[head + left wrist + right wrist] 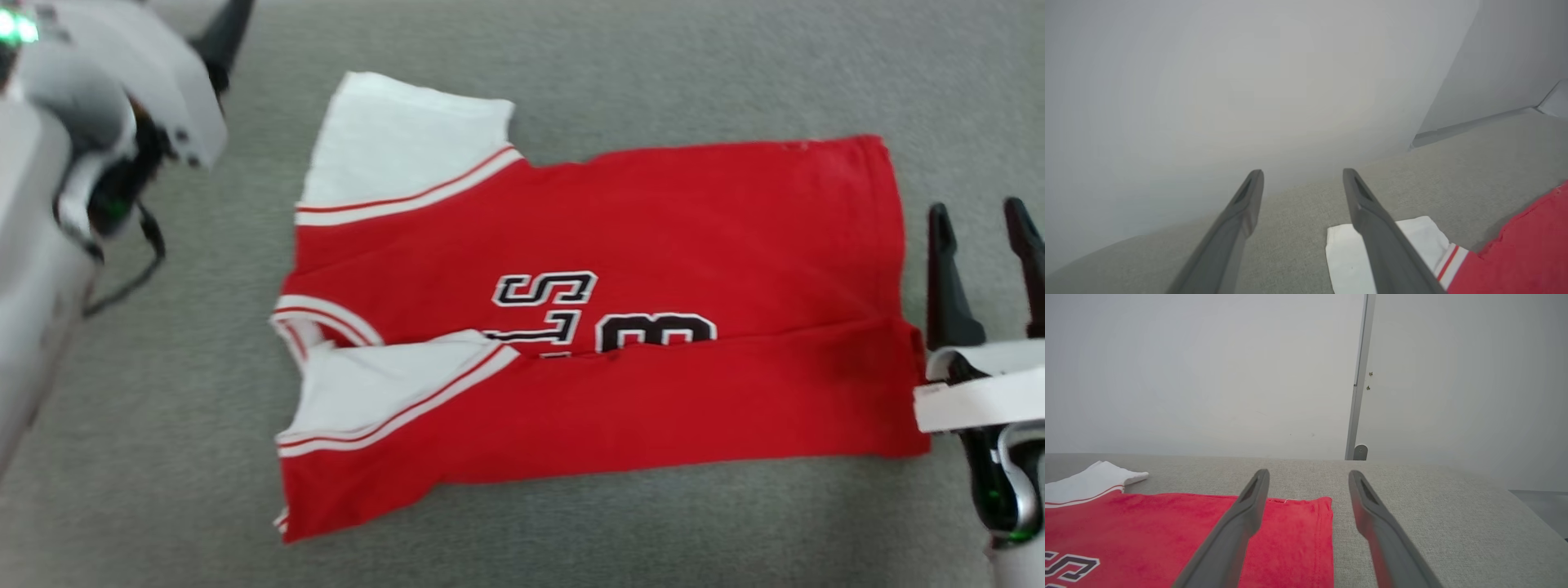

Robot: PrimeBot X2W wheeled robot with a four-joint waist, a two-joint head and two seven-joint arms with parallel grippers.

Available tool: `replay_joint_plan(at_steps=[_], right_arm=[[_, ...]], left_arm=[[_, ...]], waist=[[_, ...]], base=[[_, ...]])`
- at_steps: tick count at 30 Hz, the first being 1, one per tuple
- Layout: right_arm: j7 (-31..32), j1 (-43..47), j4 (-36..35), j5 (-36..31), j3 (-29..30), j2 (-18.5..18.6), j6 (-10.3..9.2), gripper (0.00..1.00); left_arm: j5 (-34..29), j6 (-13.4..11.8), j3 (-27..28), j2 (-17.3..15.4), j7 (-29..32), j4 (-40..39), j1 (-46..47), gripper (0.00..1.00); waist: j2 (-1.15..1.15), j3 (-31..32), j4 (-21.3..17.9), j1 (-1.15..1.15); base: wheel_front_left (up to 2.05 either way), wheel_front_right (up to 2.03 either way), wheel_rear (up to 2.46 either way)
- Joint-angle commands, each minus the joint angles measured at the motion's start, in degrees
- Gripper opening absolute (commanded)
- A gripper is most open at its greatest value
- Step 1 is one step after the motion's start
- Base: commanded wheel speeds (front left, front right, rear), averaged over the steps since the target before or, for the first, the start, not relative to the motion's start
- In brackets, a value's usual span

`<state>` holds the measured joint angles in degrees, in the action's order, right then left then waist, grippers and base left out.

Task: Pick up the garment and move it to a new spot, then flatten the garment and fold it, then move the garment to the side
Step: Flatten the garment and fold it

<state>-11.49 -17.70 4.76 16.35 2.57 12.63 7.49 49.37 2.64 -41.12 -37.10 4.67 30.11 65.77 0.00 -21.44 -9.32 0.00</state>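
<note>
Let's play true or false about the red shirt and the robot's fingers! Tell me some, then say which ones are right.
1. The shirt lies on a grey surface. True.
2. The right fingers are pinching the shirt's hem. False: they stand open by the hem and hold nothing.
3. The shirt's near edge is folded over part of the black number. True.
4. The left fingers are holding the shirt. False: they are open and hold nothing.
5. The shirt is blue. False: it is red with white sleeves.
</note>
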Motion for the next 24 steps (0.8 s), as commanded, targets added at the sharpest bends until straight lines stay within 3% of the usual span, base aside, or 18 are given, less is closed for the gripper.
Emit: replay_joint_plan(at_steps=[1,6,14,24], right_arm=[[-0.7,-1.2,0.1,0.6,-1.1,-0.4,0.00,1.00],[-1.3,-2.4,0.7,1.6,-3.1,-0.8,0.00,1.00],[-2.2,-3.3,1.6,2.6,-5.1,-1.5,0.00,1.00],[-3.0,-4.2,3.0,3.4,-6.5,-2.1,0.00,1.00]], left_arm=[[-0.2,1.6,-1.2,1.4,2.7,4.1,3.1,1.00],[1.3,4.3,-5.1,3.8,13.4,14.1,9.0,1.00],[6.6,4.8,-9.7,3.8,30.6,20.3,14.0,1.00],[10.7,4.8,-12.3,2.9,40.8,23.4,15.2,1.00]], waist=[[0.00,-3.7,-4.2,0.00],[0.00,-5.4,-6.6,0.00],[0.00,-7.6,-9.4,0.00],[0.00,-9.7,-11.3,0.00]], base=[[0.00,0.00,0.00],[0.00,0.00,0.00],[0.00,0.00,0.00],[0.00,0.00,0.00]])
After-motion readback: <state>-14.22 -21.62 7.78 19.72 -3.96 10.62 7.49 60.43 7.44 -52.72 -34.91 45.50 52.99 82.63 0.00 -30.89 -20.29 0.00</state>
